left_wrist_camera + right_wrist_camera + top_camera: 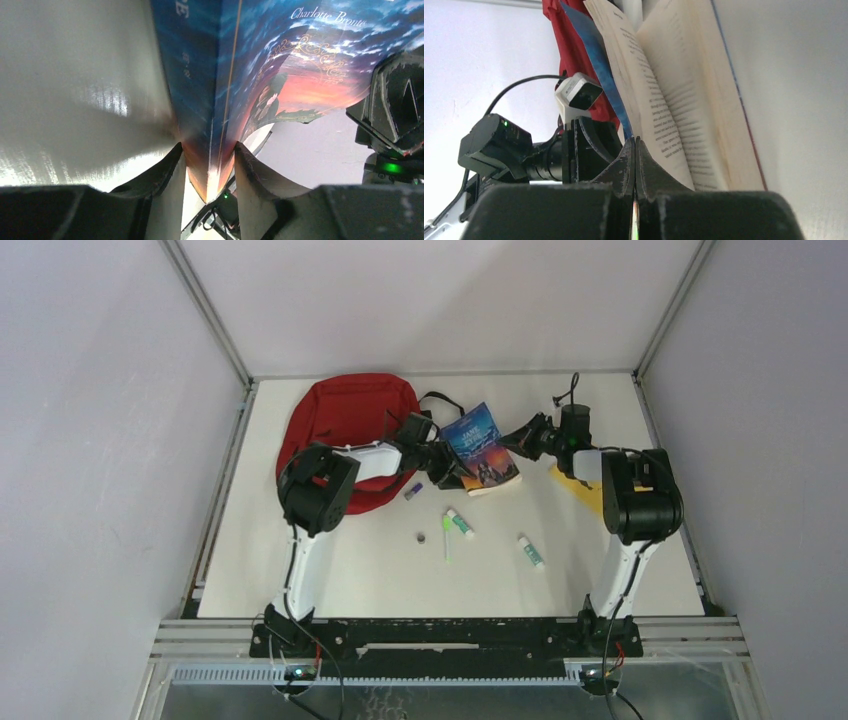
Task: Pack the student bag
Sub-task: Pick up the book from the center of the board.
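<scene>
The student bag [340, 415], a red backpack with black straps, lies at the back left of the table; a strip of it [566, 45] also shows in the right wrist view. A blue paperback book [480, 445] is tilted up between both arms. My left gripper [448, 468] [208, 147] is shut on the book's spine corner [207, 125], one finger against each cover. My right gripper [522, 438] [634, 141] is shut at the book's opposite edge. Its tips sit where the blue cover [596, 65] parts from the fanned pages [674, 95]. Whether it pinches the cover I cannot tell.
On the table in front of the book lie two white-green tubes [460, 523] [531, 552], a green pen [446, 538], a small dark round item [421, 537] and a small purple item [413, 490]. A yellow object [580, 488] lies under the right arm.
</scene>
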`<move>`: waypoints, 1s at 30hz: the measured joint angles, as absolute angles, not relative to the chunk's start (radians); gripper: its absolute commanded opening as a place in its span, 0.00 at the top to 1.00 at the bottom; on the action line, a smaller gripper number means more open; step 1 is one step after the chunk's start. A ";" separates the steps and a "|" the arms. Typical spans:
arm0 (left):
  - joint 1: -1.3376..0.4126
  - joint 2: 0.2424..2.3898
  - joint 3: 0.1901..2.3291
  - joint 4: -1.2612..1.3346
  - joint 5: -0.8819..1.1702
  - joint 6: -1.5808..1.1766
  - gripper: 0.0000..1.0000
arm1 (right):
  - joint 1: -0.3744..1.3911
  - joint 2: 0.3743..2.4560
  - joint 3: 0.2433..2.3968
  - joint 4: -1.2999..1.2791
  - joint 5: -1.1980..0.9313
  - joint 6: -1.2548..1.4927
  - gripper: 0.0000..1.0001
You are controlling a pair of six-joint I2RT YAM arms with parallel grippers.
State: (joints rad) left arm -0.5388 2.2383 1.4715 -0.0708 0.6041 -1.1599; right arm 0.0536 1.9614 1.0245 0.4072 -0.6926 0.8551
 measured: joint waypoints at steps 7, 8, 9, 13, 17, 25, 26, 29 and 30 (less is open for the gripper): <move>-0.533 2.199 1.471 -0.068 0.551 -1.114 1.00 | 0.070 1.878 1.023 0.242 -0.688 0.770 0.27; -0.531 2.185 1.471 -0.068 0.542 -1.106 1.00 | 0.071 1.866 1.023 0.208 -0.680 0.748 0.22; -0.529 2.170 1.472 -0.068 0.532 -1.098 1.00 | 0.070 1.854 1.023 0.172 -0.668 0.734 0.19; -0.517 2.112 1.472 -0.039 0.497 -1.089 1.00 | 0.057 1.781 1.003 -0.004 -0.616 0.682 0.01; -0.512 2.081 1.472 -0.018 0.480 -1.079 1.00 | 0.029 1.654 0.926 -0.101 -0.568 0.662 0.00; -0.517 2.078 1.472 -0.019 0.472 -1.073 1.00 | -0.044 1.371 0.580 0.082 -0.572 0.944 0.00; -0.519 2.078 1.472 -0.019 0.469 -1.073 1.00 | -0.030 1.359 0.540 0.122 -0.576 0.997 0.00; -0.530 2.073 1.472 -0.026 0.453 -1.073 1.00 | 0.044 1.353 0.430 0.265 -0.585 1.168 0.00; -0.535 2.070 1.472 -0.031 0.445 -1.073 1.00 | 0.060 1.356 0.413 0.299 -0.585 1.208 0.00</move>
State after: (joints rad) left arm -0.5354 2.0697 1.4715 -0.0311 0.4450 -1.0733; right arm 0.0605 1.3556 0.4126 0.2985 -0.5850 1.2076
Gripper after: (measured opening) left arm 0.341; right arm 0.993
